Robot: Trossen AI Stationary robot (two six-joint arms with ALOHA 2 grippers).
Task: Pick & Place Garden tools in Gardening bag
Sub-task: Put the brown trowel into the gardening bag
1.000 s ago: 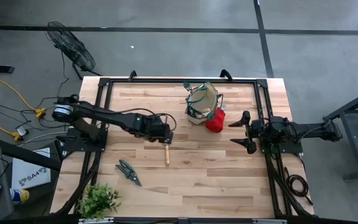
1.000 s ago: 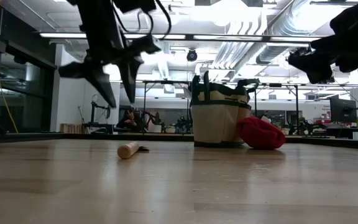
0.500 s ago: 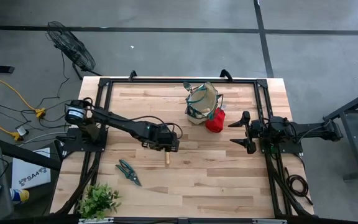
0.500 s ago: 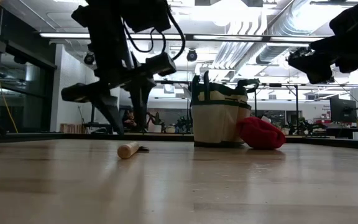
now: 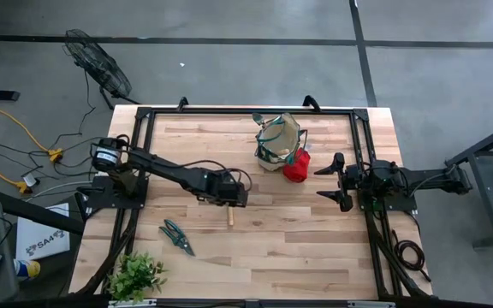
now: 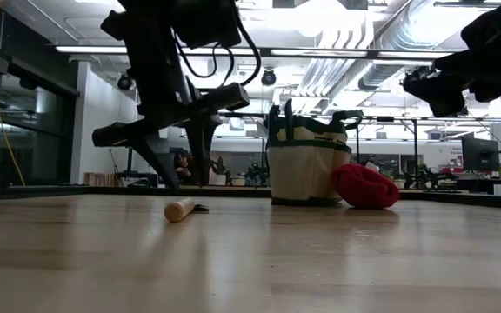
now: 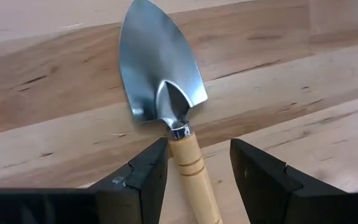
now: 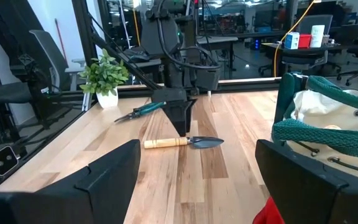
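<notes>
Trowel lies flat mid-table as we watch the left gripper hang over its wooden handle, fingers apart on either side and not clamped, while the right gripper waits wide open just beside the red bundle and gardening bag.
</notes>
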